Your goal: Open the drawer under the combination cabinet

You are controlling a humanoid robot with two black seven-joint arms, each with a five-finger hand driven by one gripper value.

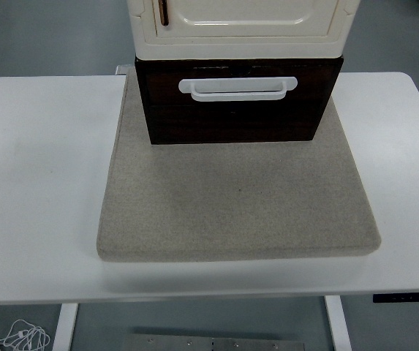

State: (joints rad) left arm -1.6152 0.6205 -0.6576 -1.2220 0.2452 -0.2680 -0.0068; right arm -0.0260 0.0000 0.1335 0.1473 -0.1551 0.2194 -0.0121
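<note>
A dark brown drawer with a white bar handle sits at the back middle of the table, its front flush with the unit's face. On top of it stands a cream cabinet with a panelled door; its upper part is cut off by the picture's top edge. Both rest on a grey felt mat. Neither of my arms nor hands shows in the head view.
The white table extends left and right of the mat. A coil of white cable lies on the floor below the near left edge. A control strip is on the table's front right edge.
</note>
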